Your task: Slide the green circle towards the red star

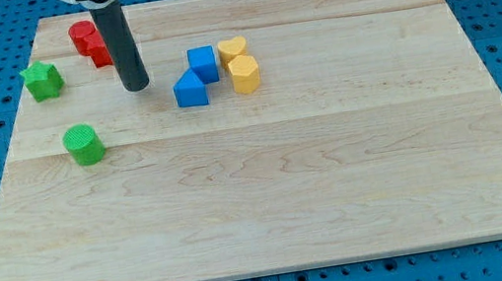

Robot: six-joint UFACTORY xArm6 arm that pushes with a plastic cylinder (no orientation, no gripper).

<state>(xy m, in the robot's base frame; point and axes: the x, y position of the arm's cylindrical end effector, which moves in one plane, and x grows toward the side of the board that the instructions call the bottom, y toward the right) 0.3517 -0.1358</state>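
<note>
Resting on the board, my tip (136, 86) sits in the upper-left area, touching nothing — just beside the red blocks on their right, w/ clear wood all round its end. Green circle (84, 144) lies well below and to the view's left of it, alone on bare wood, near the board's left edge. Red star (100, 49) is partly hidden behind my rod; a second red block (82, 35), shape unclear, sits against it toward the view's top. Green star (43, 80) is off to the left, between circle and reds in height. Blue cube (203, 64), blue triangular block (189, 89), yellow heart (232, 49) and yellow cylinder-ish block (244, 75) cluster to my right, not in play. Step in hand, as I judge it: approach, no push begun. Next move calls for swinging round below the circle — to its bottom-left side — then pushing up and slightly right toward the star, w/o clipping the green star.
</note>
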